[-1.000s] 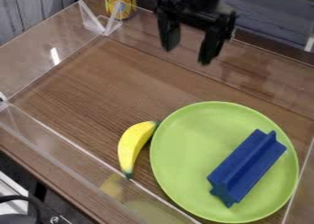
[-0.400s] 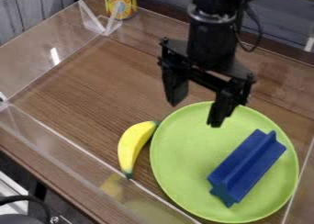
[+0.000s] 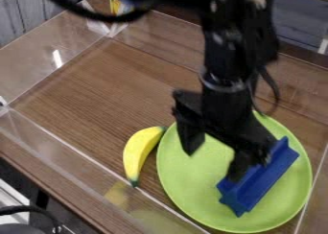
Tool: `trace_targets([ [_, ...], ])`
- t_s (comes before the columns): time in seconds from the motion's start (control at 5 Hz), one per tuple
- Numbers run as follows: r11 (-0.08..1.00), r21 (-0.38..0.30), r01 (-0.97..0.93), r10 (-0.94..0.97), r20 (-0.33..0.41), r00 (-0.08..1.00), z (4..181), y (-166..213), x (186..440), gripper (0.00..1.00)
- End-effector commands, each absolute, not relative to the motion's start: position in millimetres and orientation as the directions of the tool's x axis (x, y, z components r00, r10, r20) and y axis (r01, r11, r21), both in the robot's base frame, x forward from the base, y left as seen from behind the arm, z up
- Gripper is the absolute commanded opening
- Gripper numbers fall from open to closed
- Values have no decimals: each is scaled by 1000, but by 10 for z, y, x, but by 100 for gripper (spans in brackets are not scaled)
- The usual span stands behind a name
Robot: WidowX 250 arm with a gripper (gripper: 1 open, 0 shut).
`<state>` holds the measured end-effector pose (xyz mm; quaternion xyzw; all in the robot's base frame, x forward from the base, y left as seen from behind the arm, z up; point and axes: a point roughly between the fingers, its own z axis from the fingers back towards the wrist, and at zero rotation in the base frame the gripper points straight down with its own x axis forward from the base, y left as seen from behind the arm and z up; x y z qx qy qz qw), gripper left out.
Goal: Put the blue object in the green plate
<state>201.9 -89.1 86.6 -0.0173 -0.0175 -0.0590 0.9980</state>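
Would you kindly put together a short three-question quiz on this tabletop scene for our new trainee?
1. True or false: the blue object lies on the green plate.
2. What lies just left of the plate, on the wooden table?
3. The gripper is: A) open above the plate, B) shut on the blue object, C) shut on the fruit.

Key: 1 true; 2 the yellow banana; 3 A.

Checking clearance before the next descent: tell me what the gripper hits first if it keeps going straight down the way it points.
Probably the green plate: the open gripper points down over it, one finger close beside the blue object. Depth is unclear, so that finger may clip the block.
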Motion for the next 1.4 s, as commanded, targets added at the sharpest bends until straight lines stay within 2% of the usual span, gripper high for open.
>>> trace_targets([
  [0.0,996,-58,65,-60,83,995,743,-1017,2033,100],
  [0.2,996,-84,38,-31,88,996,684,-1111,2052,100],
  [0.8,991,-135,-8,18,72,997,737,-1356,2041,100],
  [1.2,985,-149,-90,101,62,993,623,-1276,2007,100],
])
